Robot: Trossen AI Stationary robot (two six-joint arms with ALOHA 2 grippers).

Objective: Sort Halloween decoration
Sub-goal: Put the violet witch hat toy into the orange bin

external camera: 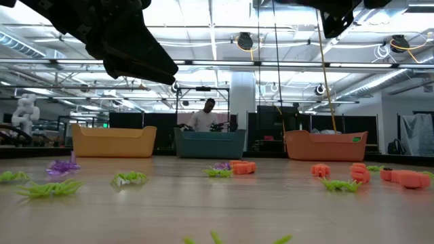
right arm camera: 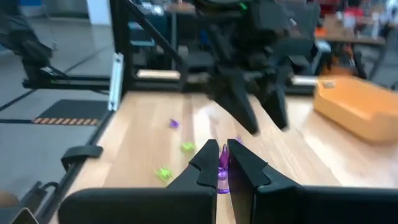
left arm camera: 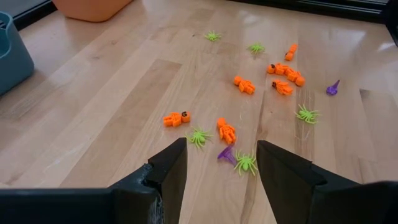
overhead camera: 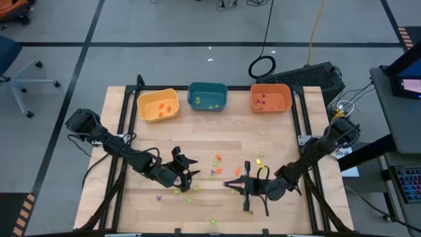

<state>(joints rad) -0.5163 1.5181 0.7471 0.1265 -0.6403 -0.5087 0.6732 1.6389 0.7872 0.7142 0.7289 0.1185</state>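
Note:
The Halloween decoration is many tiny orange, light-green and purple trinkets strewn over the wooden table (overhead camera: 131, 204), thickest at its middle (overhead camera: 216, 161). My left gripper (overhead camera: 186, 168) (left arm camera: 222, 167) is open and hovers over a cluster: a purple trinket (left arm camera: 226, 154), a green spider (left arm camera: 245, 163) and an orange figure (left arm camera: 226, 130) lie ahead of its fingers. My right gripper (overhead camera: 231, 185) (right arm camera: 222, 163) points toward the left arm and is shut on a purple trinket (right arm camera: 222, 160). The low view shows trinkets lying flat along the table, such as an orange one (external camera: 243, 167). My right gripper pinches the purple trinket (right arm camera: 222, 168) between its two fingers at their free ends. The piece stands upright in the narrow gap, with its top no higher than the fingertips. Which part of the trinket the pads meet is too small to tell.
Three bins stand along the far edge: yellow (overhead camera: 158, 117), teal (overhead camera: 208, 105) and orange (overhead camera: 271, 106), each with a few trinkets inside. The two grippers are close together near the table's middle. A person (external camera: 203, 118) shows in the room beyond the bins.

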